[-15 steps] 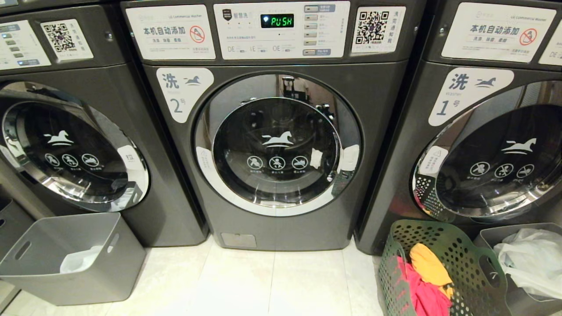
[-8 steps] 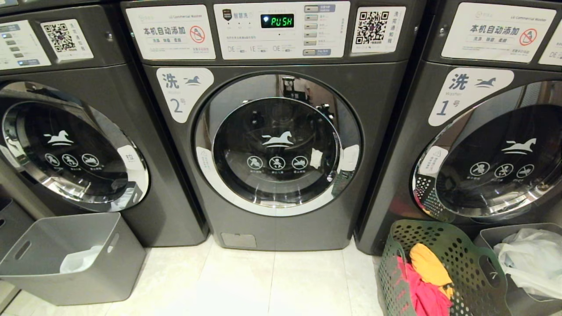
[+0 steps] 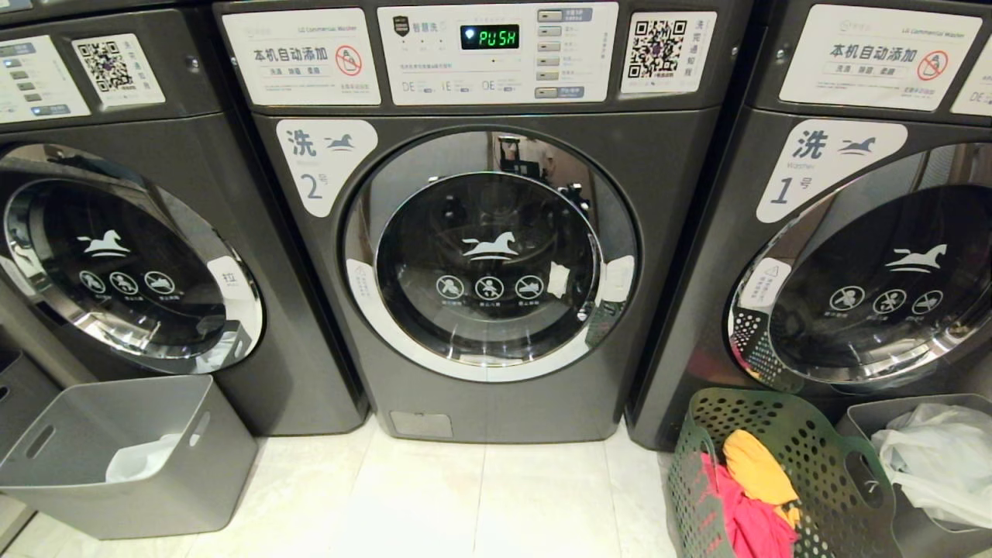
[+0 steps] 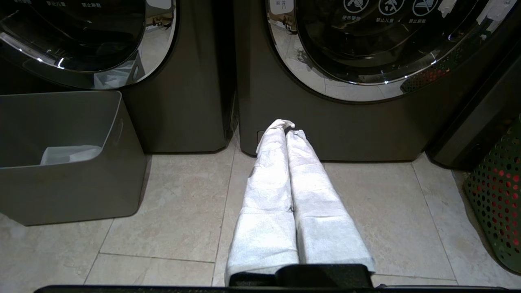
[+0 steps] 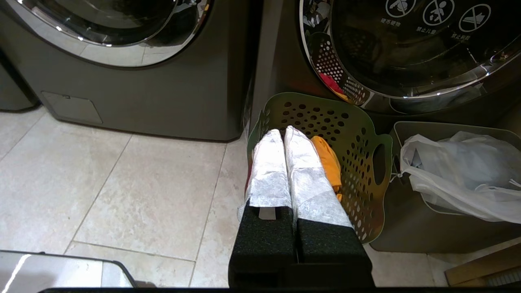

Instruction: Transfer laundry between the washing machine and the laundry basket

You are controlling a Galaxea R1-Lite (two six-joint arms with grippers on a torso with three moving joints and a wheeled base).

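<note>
With both claws pressed together, your right gripper [image 5: 285, 134] hovers short of the laundry basket [image 3: 806, 434] at 5 o'clock; washing machine [image 3: 496, 256] 2's door is shut, so carried laundry [image 3: 756, 496] risks dropping.

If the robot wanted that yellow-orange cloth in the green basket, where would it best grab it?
Probably at the bunched top fold of the yellow-orange cloth, coming down from above through the open top of the laundry basket. It lies heaped on the red-pink cloth with its crest highest, and the basket's walls block the sides. The right gripper, shut, is nearest.
</note>
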